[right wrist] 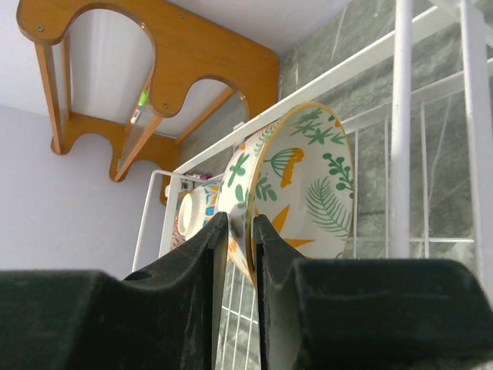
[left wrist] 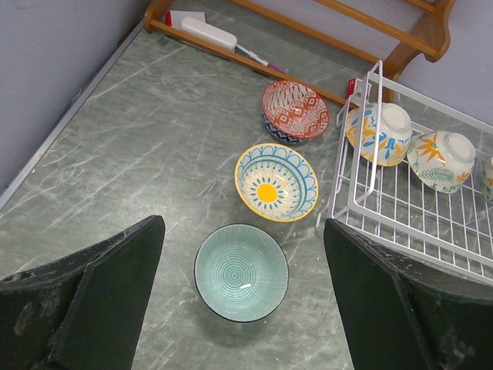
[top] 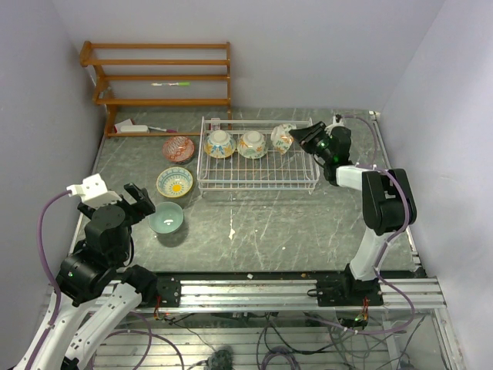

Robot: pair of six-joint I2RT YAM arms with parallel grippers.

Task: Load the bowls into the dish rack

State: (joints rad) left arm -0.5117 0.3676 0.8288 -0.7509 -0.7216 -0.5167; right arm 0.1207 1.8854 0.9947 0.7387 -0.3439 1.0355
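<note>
Left arm: I am seeing it folded at the lower left of the top view. The left gripper [top: 139, 202] is hanging with its jaws spread wide, holding nothing.
Right arm: It is reaching up the right side of the top view with the elbow bent. The right gripper [top: 302, 139] is pointing left at the right end of the dish rack [top: 258, 173].
Right grip: The jaws are standing narrow, pinching the rim of the leaf-patterned bowl [right wrist: 312, 177].
Held bowl: It is standing on edge in the rack, at the right of the row, beside the orange floral bowl [top: 252, 143] and the blue-orange bowl [top: 219, 143].
Bowls on table: The teal bowl [left wrist: 241, 271], yellow-blue bowl [left wrist: 276, 182] and red bowl [left wrist: 295, 111] are sitting upright in a line left of the rack.
Left wrist view only: The teal bowl is lying between the open fingers [left wrist: 100, 293], below them and untouched.
Right wrist view only: I am seeing one finger on each side of the rim, with the wooden shelf [right wrist: 177, 69] at upper left. The top view is too small to show this contact.
</note>
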